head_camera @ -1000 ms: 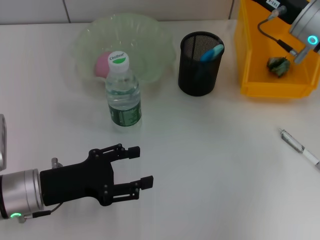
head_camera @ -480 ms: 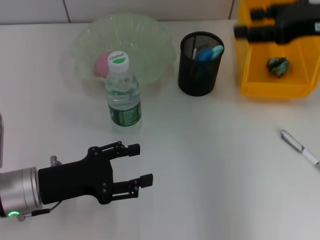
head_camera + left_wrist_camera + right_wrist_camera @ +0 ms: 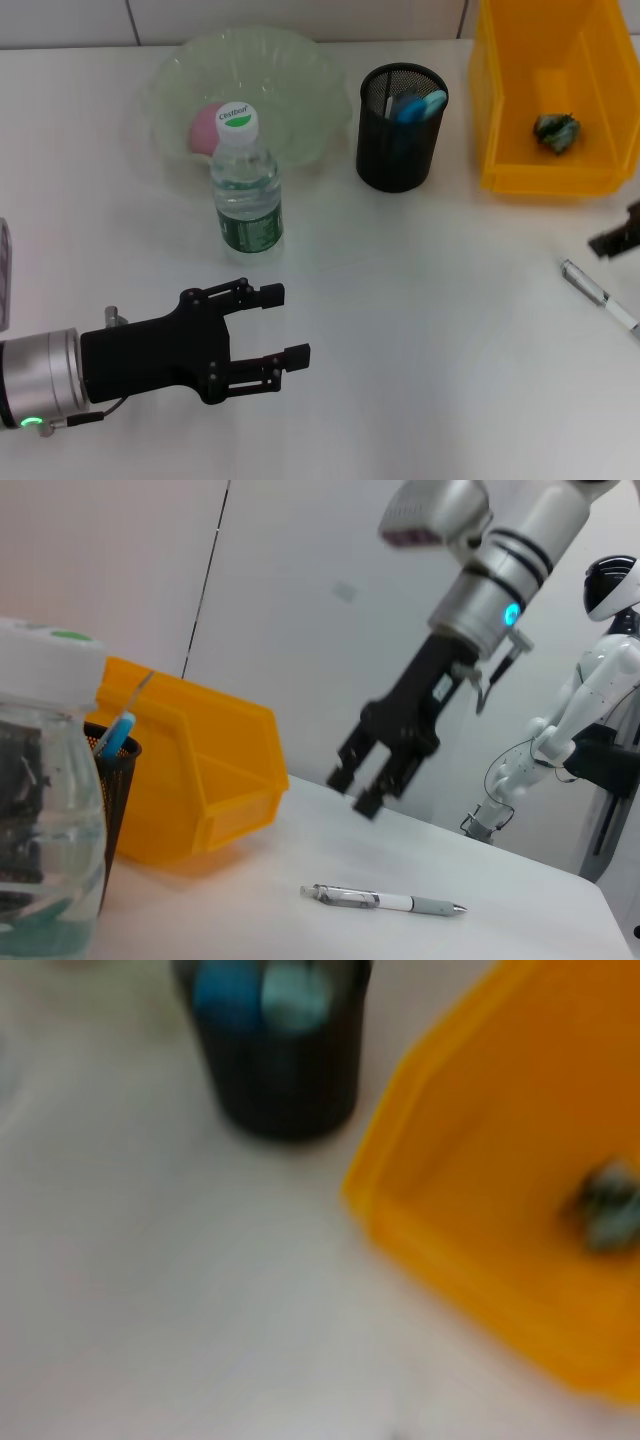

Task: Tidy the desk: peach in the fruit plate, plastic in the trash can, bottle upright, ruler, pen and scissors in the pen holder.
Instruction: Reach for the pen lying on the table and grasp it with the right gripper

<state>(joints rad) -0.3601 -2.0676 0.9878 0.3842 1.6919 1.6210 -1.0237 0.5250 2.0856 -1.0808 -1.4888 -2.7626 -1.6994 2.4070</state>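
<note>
Head view: pen (image 3: 600,296) lies at 3 o'clock; right gripper (image 3: 372,781) hangs just above it, jaws probably spread, nothing held. Left gripper (image 3: 270,326) idles released at 7 o'clock. A grazed barrel could roll the pen away.

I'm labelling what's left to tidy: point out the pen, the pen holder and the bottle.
pen (image 3: 600,296): head view, mid-barrel.
pen holder (image 3: 398,150): head view, front mesh wall.
bottle (image 3: 247,205): head view, clear body above the green label.
</note>
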